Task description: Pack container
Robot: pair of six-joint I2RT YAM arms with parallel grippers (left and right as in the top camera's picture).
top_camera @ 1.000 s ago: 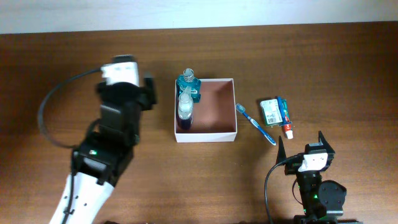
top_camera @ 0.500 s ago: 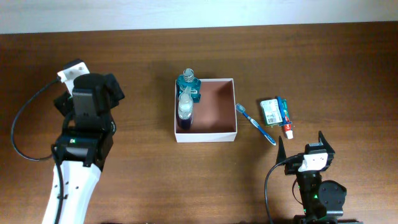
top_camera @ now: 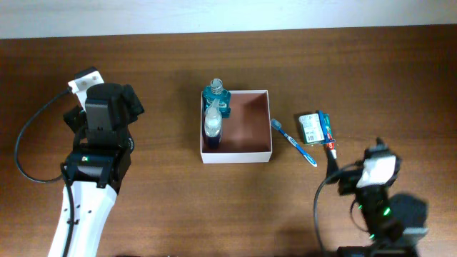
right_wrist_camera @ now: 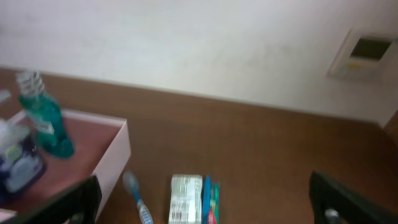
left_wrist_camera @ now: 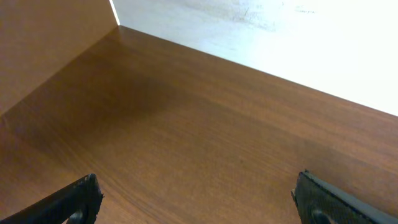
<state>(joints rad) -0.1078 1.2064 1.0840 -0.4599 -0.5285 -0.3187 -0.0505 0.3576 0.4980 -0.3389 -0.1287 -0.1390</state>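
Our right tool [top_camera: 355,154], spread wide, is nearer the toothbrush [top_camera: 293,143], which lies far-left of it, slanting near-right; the box [top_camera: 235,157] sits beyond. Left tool [left_wrist_camera: 196,202] wide, empty.

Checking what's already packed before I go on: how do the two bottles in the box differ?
Colour: the teal bottle is see-through blue-green, while the dark bottle is navy below with a whitish top. Place: the teal bottle sits in the far left corner of the container, the dark bottle just in front of it, nearer the arms. Both stand upright along the container's left wall.
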